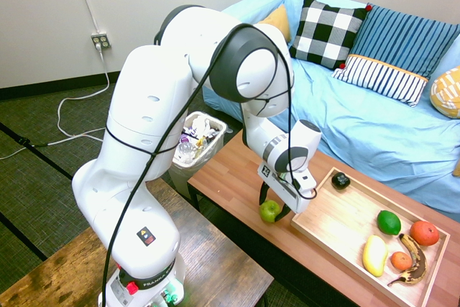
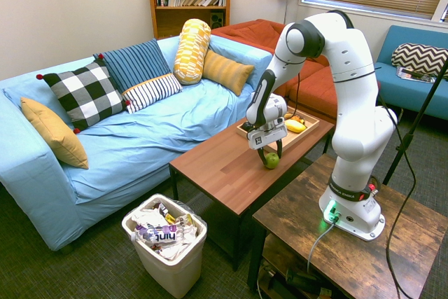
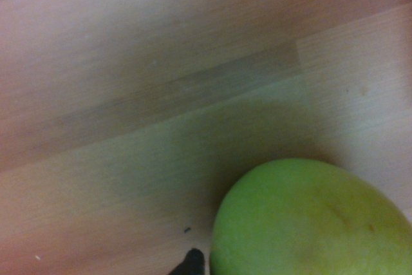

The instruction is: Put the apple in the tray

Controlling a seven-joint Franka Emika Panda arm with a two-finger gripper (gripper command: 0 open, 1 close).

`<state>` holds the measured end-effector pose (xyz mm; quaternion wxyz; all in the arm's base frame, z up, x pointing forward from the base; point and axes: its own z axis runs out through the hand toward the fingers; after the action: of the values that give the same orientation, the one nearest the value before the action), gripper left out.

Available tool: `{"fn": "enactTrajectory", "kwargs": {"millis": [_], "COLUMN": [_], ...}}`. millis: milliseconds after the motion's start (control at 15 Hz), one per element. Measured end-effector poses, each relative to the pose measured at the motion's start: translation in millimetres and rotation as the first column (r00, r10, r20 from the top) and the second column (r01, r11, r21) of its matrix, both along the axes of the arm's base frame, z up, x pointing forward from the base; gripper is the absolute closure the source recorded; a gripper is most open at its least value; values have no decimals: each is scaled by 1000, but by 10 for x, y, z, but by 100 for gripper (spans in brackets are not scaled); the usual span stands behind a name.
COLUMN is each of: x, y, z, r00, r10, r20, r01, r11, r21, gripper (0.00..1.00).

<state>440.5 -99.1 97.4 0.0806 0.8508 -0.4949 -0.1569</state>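
Apple: the apple (image 1: 269,211) sits on the reddish-brown table (image 1: 230,177), at its near edge, just left of the tray's left end in the first exterior view; it is not in the tray.
Gripper: the gripper (image 1: 275,209) is down over the apple, a dark finger on either side of it; whether the pads press the skin or stand just clear I cannot tell.
Wrist view: the apple (image 3: 309,220) fills the lower corner, close under the camera, resting on bare wood.
Tray: the tray (image 1: 338,224) lies on the right part of the table and holds a darker green fruit (image 1: 389,222), a yellow oblong fruit (image 1: 374,255), two orange fruits, a browned banana and a small dark thing at its far corner; its left half is bare.
Progress: early, by my reading; the reach looks complete, the grasp unconfirmed.
Left to do: secure the apple, lift it, carry it right over the low rim, and set it on the bare wood.
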Motion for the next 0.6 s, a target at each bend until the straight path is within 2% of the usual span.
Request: {"fn": "enactTrajectory", "kwargs": {"millis": [267, 600], "x": [44, 319], "y": [20, -15], "z": [60, 725], "r00": [1000, 992], "r10": [13, 16], "r20": [19, 128], "r01": [-13, -14], "r11": [1000, 1000], "r21": [1, -13], "gripper": [100, 100]}}
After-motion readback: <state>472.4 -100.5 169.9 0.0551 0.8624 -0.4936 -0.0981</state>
